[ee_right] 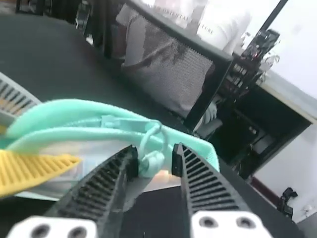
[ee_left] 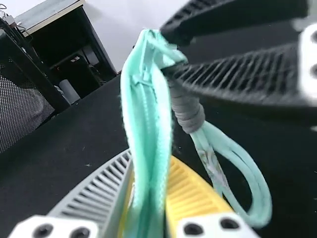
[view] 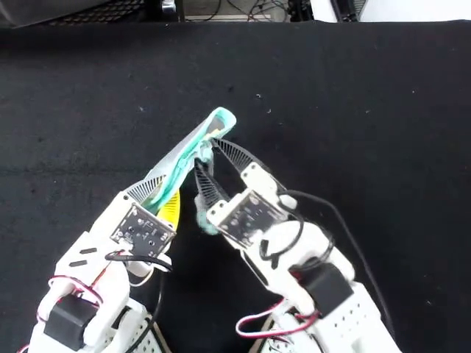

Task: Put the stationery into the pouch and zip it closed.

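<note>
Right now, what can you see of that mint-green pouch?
The pouch is soft mint-green fabric, long and slim, with a zipper along its edge and a matching loop strap. It is held up above the black table. The left gripper is clamped on one end; the right gripper is at the zipper pull near the other end.

left hand (view: pixel 165 195) on pouch (view: pixel 188 149), right hand (view: pixel 210 157) on pull (ee_right: pixel 150 161)

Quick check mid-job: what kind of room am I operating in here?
Probably an office or lab workstation: a black cloth-covered table, a mesh office chair beyond it, and a desk with cables by a white wall.
</note>
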